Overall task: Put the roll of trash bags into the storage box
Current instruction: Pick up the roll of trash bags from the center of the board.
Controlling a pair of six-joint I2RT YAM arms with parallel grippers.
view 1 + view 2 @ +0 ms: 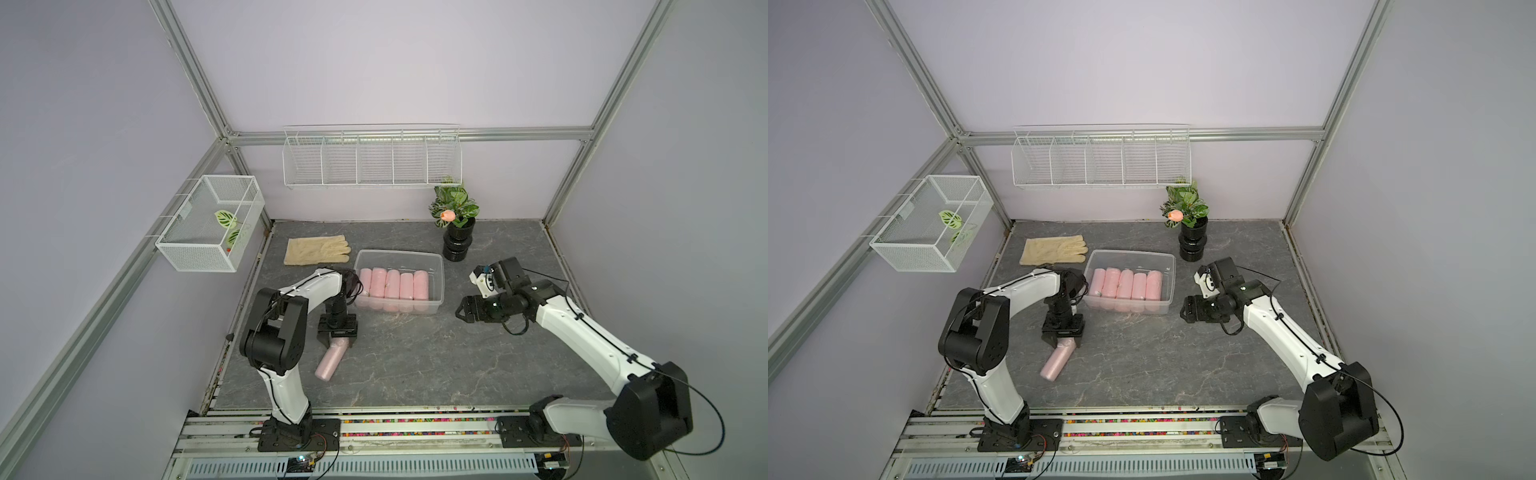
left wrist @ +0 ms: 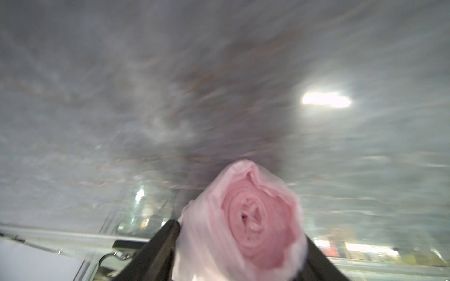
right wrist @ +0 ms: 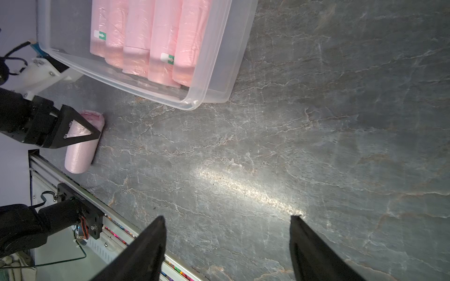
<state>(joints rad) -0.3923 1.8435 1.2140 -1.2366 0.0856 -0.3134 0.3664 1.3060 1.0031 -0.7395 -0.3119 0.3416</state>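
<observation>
Because the left gripper (image 1: 336, 341) has the roll of trash bags (image 1: 330, 359) by one end only, the end nearest the storage box (image 1: 397, 252), the lift looks to me like the risky part. The long free end points away from the box and would hang below the grip, so it may droop, swing, or pull the roll out. The pink film looks soft and slick, and a squeeze could crush it rather than lock it. A sagging end might also catch the rim of the box on the way over and shove the light tub along the table (image 1: 415, 357). Five rolls (image 1: 392, 286) already lie side by side in the box, leaving little bare floor, so a careless drop could land on top of them and roll.

The left gripper's jaws stand partly open, closed in on the roll from both sides. The left wrist view shows the pink coil filling the gap and pressing against the black fingers (image 2: 158, 245). The roll lies near the box, off the corner closest to the left arm, not touching it. Whether the gripped end has left the table I cannot tell. The right gripper (image 3: 227, 217) hovers on the opposite side of the box, jaws apart, holding nothing.
</observation>
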